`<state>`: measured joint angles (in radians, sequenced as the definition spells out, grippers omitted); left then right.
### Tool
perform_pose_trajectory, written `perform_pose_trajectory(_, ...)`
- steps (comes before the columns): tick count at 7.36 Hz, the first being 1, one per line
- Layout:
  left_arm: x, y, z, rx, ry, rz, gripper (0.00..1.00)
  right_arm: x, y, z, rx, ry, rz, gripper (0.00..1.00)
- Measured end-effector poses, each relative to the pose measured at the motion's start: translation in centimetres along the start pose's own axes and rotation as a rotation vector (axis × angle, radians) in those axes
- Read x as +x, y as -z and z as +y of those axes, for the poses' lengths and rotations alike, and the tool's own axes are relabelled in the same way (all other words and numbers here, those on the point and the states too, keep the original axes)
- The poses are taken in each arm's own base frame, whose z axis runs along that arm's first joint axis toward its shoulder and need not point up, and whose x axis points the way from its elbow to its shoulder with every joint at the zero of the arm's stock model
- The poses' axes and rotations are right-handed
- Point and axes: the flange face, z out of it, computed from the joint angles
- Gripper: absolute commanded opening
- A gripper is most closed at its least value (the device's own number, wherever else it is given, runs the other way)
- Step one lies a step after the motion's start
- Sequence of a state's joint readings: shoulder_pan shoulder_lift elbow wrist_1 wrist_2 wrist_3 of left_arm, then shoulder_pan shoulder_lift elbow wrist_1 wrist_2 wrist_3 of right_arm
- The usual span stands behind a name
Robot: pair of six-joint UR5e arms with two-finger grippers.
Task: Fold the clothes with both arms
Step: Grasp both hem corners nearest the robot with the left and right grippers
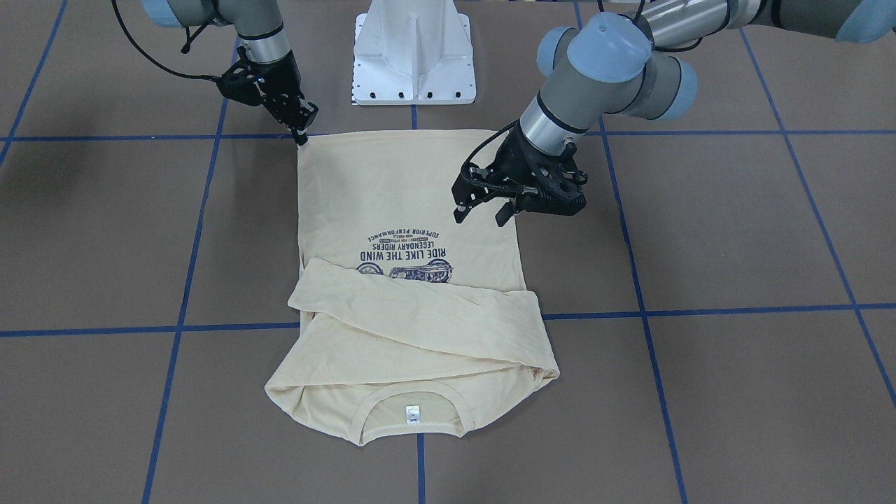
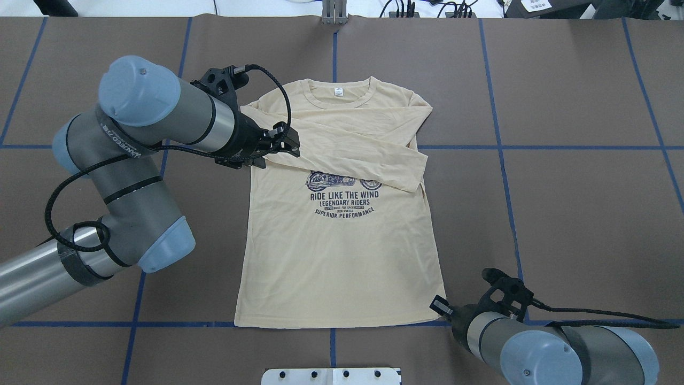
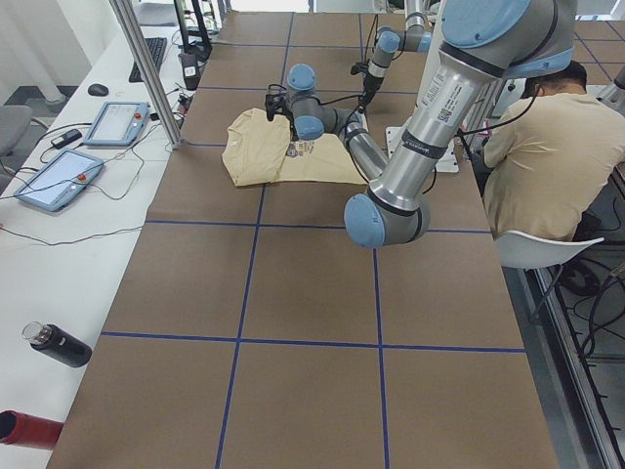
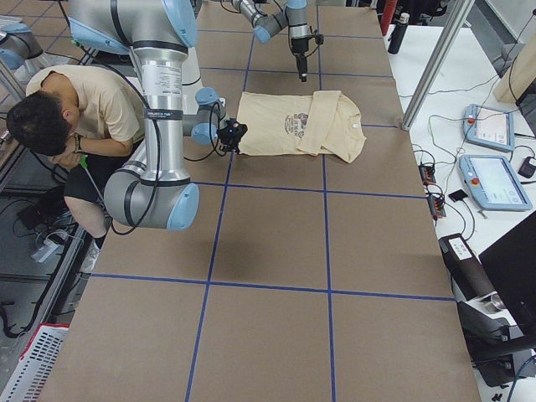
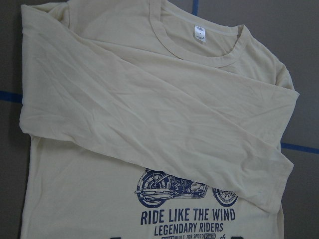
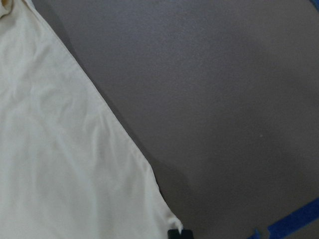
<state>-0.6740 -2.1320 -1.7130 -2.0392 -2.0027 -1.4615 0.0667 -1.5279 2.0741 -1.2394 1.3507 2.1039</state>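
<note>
The cream-yellow shirt (image 1: 392, 196) lies flat, print side up, on the brown table. Its collar and white neck label (image 2: 338, 91) are at the far end from the robot. A sleeve (image 2: 347, 147) is folded across the chest, partly over the motorcycle print (image 5: 184, 191). My left gripper (image 1: 479, 210) is open and empty, a little above the shirt's left edge by the folded sleeve; it also shows in the overhead view (image 2: 283, 141). My right gripper (image 1: 302, 134) is at the hem's right corner (image 2: 439, 306). Its fingers are together on the corner (image 6: 172, 226), and the cloth is still flat.
The white pedestal base (image 1: 414, 52) stands just behind the hem. Blue tape lines (image 1: 182, 308) cross the table. A seated person (image 4: 75, 109) is beside the robot. Control tablets (image 3: 117, 122) and a dark bottle (image 3: 59, 344) lie on the side bench.
</note>
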Motion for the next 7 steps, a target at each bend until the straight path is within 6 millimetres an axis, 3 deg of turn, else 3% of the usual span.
perform_pose_trajectory(1, -1.2, -0.4, 1.1, 0.011, 0.042, -0.014, 0.80, -0.1, 0.3, -0.1, -0.005, -0.002, -0.003, 0.00)
perform_pose_trajectory(2, -3.0, -0.7, 3.7, 0.011, 0.074, -0.028, 0.79, -0.2, 0.8, -0.1, -0.016, -0.005, -0.007, 0.00)
perform_pose_trajectory(5, -9.7, -2.1, 14.7, -0.012, 0.152, -0.117, 0.75, -0.1, 1.6, -0.2, -0.032, -0.007, -0.007, 0.00)
perform_pose_trajectory(7, -11.7, -3.4, 19.8, -0.054, 0.192, -0.169, 0.72, -0.1, 1.8, -0.2, -0.035, -0.007, -0.009, 0.00)
